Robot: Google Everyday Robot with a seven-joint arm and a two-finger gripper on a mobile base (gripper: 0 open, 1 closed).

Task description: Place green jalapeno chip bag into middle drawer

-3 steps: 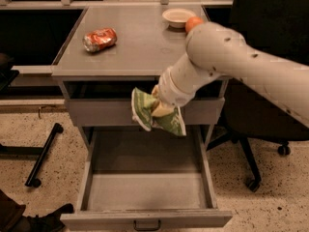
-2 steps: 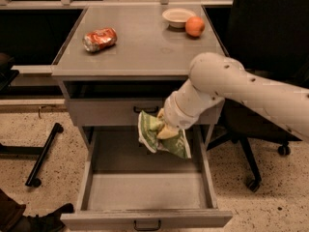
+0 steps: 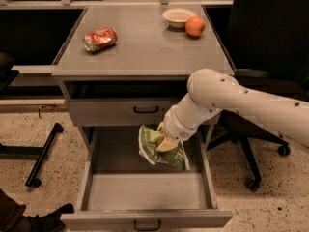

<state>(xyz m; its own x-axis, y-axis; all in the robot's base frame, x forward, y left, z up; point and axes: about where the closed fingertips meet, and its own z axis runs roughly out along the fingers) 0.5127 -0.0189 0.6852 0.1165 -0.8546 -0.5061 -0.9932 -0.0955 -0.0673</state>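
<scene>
Clamping the green jalapeno chip bag (image 3: 147, 147), claw (image 3: 165, 142) sits lower over middle drawer (image 3: 145, 193).

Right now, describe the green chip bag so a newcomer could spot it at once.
Find the grey cabinet; its deep drawer is pulled open. Above it, the white arm's gripper holds the crumpled green chip bag. It's the only green thing, unlike the red can on top.

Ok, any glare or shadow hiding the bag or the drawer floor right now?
Camera view: warm, dim light; the floor of the middle drawer is visible, shaded toward the back. The gripper, above that drawer, grips the green jalapeno chip bag, whose glossy film shows pale highlights yet reads clearly. Mild sheen on the cabinet top.
</scene>
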